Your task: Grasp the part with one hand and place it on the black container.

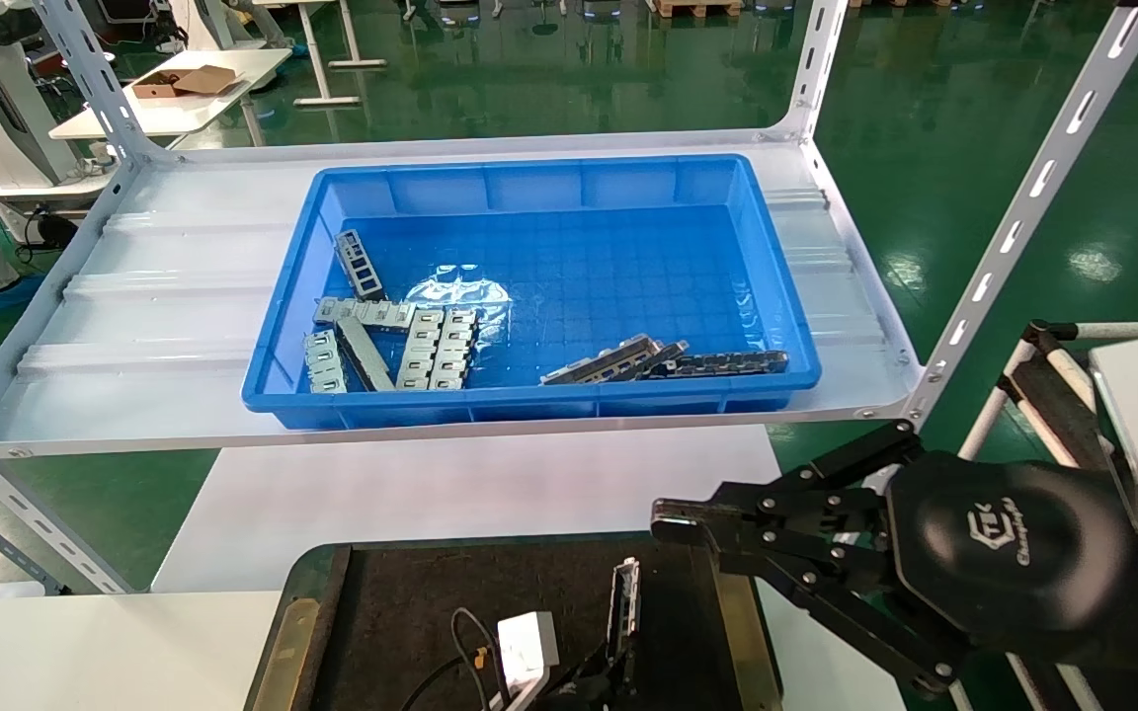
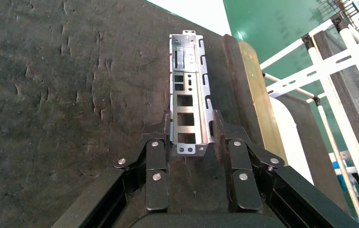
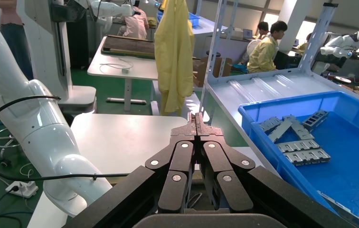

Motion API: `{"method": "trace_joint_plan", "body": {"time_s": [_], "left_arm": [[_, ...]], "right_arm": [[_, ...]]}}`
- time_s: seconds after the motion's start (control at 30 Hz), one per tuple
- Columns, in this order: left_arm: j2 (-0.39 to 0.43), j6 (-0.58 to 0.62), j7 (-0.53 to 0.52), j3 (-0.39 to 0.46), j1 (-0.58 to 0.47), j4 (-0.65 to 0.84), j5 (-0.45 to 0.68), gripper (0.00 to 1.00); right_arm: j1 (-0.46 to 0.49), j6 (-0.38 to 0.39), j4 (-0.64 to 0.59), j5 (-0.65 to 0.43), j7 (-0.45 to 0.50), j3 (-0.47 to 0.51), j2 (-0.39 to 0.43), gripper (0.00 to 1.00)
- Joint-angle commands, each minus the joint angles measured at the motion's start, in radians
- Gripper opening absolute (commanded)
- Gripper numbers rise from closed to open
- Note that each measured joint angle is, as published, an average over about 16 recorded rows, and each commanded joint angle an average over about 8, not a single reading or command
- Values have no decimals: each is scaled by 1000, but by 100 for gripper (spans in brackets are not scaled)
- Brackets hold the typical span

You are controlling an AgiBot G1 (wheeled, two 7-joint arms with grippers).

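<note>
The left gripper (image 2: 191, 137) pinches the part (image 2: 189, 92) near the black container's (image 1: 431, 592) right edge; the head and left wrist views show the grip. The right gripper (image 3: 196, 118), fingers pressed together, hovers beyond that edge.

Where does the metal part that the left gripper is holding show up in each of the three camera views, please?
Head view: the part stands near the bottom centre, over the black container.
Left wrist view: it fills the centre, clamped between the left gripper fingers.
Right wrist view: not in it.
Shared landmark: the black container shows in the head and left wrist views.
</note>
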Motion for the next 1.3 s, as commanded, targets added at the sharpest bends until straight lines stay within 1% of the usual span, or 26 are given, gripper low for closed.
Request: {"method": "trace_joint_plan", "body": {"time_s": [0.03,0.1,0.13,0.17,0.53,0.87,1.03,1.3], "left_arm": [[0,-15,2,17,-8,-3,-21,58],[0,-27,3,31,-14,-6,-35,83],[0,-32,2,37,-17,-7,-41,93],[0,-37,2,43,-20,-8,-48,99],[0,-75,-12,96,-45,-18,-96,100],[-18,-68,-32,118,-59,-40,-90,100],[-75,-2,-32,121,-70,-87,-62,100],[-202,177,-36,105,-108,-149,-17,100]], "right_arm": [[0,0,0,0,0,0,0,59],[0,0,0,0,0,0,0,84],[0,0,0,0,0,0,0,94],[0,0,0,0,0,0,0,100],[0,0,0,0,0,0,0,100],[0,0,0,0,0,0,0,100],[0,0,0,0,0,0,0,100],[0,0,0,0,0,-1,0,100]]}}
